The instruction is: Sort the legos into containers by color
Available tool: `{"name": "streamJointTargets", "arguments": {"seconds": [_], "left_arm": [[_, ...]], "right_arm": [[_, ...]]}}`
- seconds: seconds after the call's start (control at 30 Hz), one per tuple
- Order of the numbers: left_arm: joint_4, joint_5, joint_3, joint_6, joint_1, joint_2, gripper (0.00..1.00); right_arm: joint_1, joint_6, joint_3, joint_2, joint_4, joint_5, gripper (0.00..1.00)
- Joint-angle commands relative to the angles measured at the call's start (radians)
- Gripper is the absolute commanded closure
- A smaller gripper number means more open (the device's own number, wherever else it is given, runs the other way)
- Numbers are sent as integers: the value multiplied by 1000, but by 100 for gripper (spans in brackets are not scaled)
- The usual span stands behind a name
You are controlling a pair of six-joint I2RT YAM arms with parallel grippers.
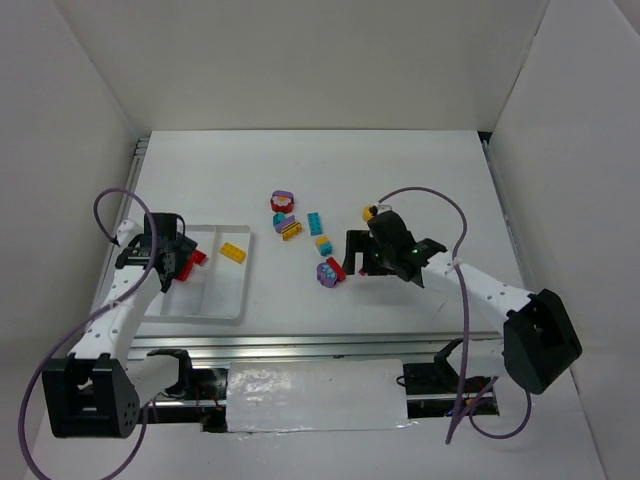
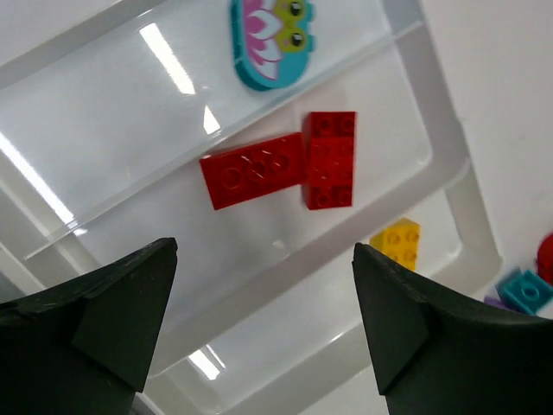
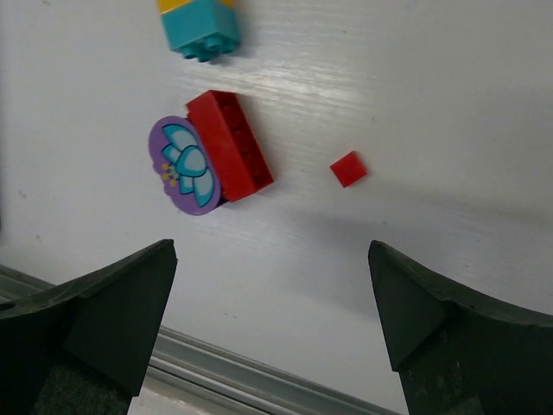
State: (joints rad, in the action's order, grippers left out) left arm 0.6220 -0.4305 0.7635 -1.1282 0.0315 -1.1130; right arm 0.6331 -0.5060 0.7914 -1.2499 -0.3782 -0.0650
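Observation:
The white tray (image 1: 215,300) lies at the left. In the left wrist view, two red bricks (image 2: 253,170) (image 2: 329,159) lie side by side in one compartment. A teal round piece (image 2: 270,39) lies in the compartment beside it, and a yellow brick (image 2: 397,244) in another. My left gripper (image 2: 263,337) is open and empty above the tray (image 2: 449,203); it also shows in the top view (image 1: 183,262). My right gripper (image 3: 272,320) is open and empty over the table. It is near a red brick (image 3: 230,144) touching a purple round piece (image 3: 181,166), and a small red tile (image 3: 349,169).
Loose bricks lie mid-table: a purple-and-red round piece (image 1: 283,201), a teal brick (image 1: 315,220), a teal-and-yellow pair (image 1: 290,228) and a teal-yellow stack (image 1: 323,243). A yellow piece (image 1: 370,211) sits by the right arm. The table's metal front rail (image 3: 216,380) runs just below the right gripper.

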Motion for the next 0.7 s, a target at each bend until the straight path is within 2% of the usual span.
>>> {"name": "streamJointTargets", "arguments": {"seconds": [0.0,0.1,0.13,0.3,0.33,0.4,0.53,0.67], "left_arm": [[-47,82,-1,134,-19,71,5],[-42,128,20,226,-24,114,5],[-42,171,28,276,-51,133,1],[16,338,121,448,-85,137,1],[65,355,138,490,-100,140,1],[105,366,181,550,-117,162,0],[160,404,212,616,-128,226,1],[133,406,185,621,-128,274,0]], "right_arm": [[-100,-25,14,-35,64,83,1],[-124,-69,28,-98,61,67,9],[-124,-92,55,-120,36,32,16],[-124,-178,103,-236,7,-96,24],[-125,-204,100,-246,13,-120,35],[-118,-244,88,-246,33,-133,42],[-86,-310,97,-255,12,-232,42],[-61,-361,114,-286,-27,-303,42]]}}
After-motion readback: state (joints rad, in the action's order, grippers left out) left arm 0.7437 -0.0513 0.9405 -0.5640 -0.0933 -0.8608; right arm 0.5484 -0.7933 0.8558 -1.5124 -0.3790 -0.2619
